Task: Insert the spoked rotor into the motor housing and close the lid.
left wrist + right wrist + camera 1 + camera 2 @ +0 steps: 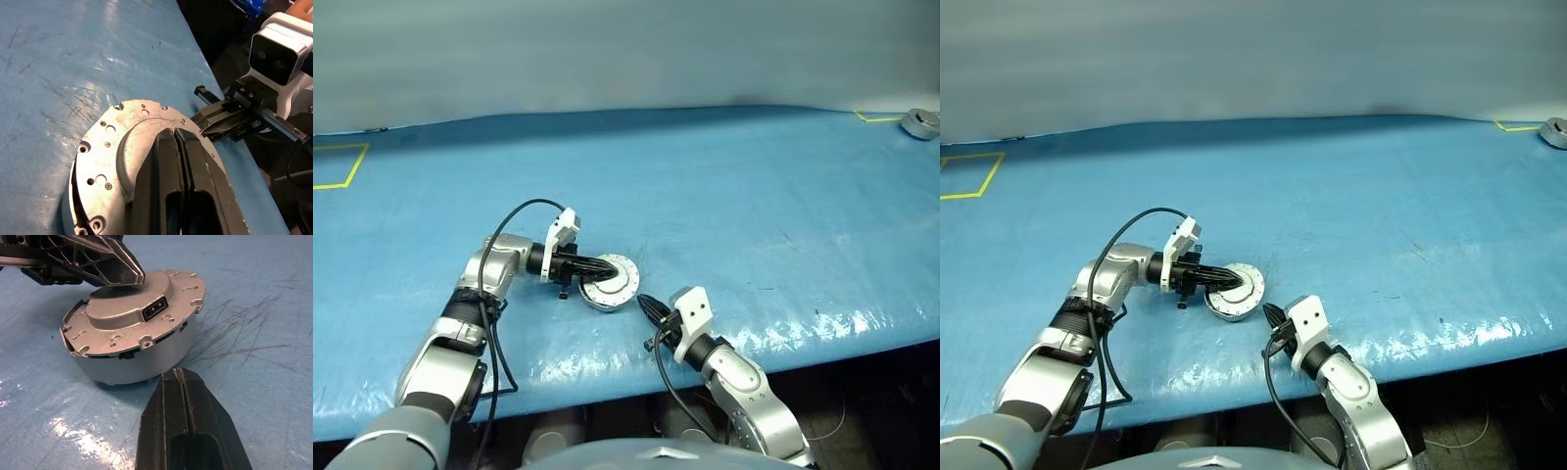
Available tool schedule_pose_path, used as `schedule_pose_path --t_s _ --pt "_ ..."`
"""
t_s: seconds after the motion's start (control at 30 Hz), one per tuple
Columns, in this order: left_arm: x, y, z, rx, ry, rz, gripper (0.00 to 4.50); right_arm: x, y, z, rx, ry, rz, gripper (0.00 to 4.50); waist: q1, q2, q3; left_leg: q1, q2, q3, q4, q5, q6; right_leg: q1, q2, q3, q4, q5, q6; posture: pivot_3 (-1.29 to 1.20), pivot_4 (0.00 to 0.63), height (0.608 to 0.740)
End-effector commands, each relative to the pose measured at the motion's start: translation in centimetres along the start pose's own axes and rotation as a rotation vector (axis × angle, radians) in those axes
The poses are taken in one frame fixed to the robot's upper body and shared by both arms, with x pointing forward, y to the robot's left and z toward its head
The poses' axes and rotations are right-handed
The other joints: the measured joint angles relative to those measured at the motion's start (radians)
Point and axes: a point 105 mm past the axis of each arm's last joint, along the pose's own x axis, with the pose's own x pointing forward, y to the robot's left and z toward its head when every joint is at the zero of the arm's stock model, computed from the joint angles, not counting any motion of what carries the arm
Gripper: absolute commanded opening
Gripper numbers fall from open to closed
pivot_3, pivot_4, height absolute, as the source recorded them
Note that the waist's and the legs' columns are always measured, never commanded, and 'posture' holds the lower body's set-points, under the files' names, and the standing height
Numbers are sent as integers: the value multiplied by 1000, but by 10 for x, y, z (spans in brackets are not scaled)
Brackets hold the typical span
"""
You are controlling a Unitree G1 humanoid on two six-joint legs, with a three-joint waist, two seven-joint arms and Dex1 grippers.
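My right end effector [642,302] sits clenched and empty just beside the motor housing [142,362] on the blue counter [754,196]; my clenched left end effector [610,266] presses the lid [132,318], lying nearly closed.

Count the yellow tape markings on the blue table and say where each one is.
2. One yellow tape outline lies at the far left of the blue table; another yellow tape corner lies at the far right edge, beside a small grey object. More may lie out of view.
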Motion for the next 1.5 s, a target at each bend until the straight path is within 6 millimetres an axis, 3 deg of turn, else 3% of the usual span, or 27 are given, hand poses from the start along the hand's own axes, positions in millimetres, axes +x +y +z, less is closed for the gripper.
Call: schedule_pose_path --t_s 0.03,0.27,0.43,0.53,0.63,0.93,1.1,1.37,1.5 --pt "-6 -1 7 66 -35 47 41 -6 -9 12 9 -42 -51 0 1 0 0 0 0 0 0 0 0 0 0 0 0 0 0 0 150 740" --pt "-29 -20 36 185 -236 250 41 -17 -25 37 -6 -28 -101 0 -1 1 0 0 1 0 0 0 0 -1 -1 1 0 1 -1 0 150 740" --pt "-40 -37 32 319 -352 517 41 -10 -34 62 -119 37 -37 0 8 1 0 0 1 2 0 0 0 -1 -3 3 -1 2 -1 0 150 740" --pt "-44 -48 17 379 -407 692 0 0 -30 76 -213 76 55 570 17 1 0 0 1 2 0 0 0 -1 -2 2 -1 2 -1 0 150 740" --pt "-43 -65 -3 362 -461 790 0 13 -19 87 -272 101 185 1578 18 1 0 0 1 3 0 0 1 0 -3 3 -2 2 -1 0 150 740" --pt "-35 -90 -52 236 -511 912 0 38 8 84 -413 204 447 4474 21 0 0 -1 1 4 1 -1 3 1 -3 1 -3 -1 -3 0 150 740" --pt "-28 -92 -68 242 -492 950 0 48 11 77 -439 234 482 4474 18 0 0 -1 1 4 1 -1 3 1 -3 0 -2 -1 -2 0 150 740" --pt "-25 -91 -70 235 -508 934 0 56 5 68 -381 265 476 4474 18 1 0 -1 0 4 1 -1 3 0 -3 0 -2 1 1 0 150 740" --pt "-25 -88 -72 232 -515 935 0 54 9 63 -355 267 486 3548 16 1 0 -1 1 4 1 -1 3 0 -3 0 -2 1 1 0 150 740"
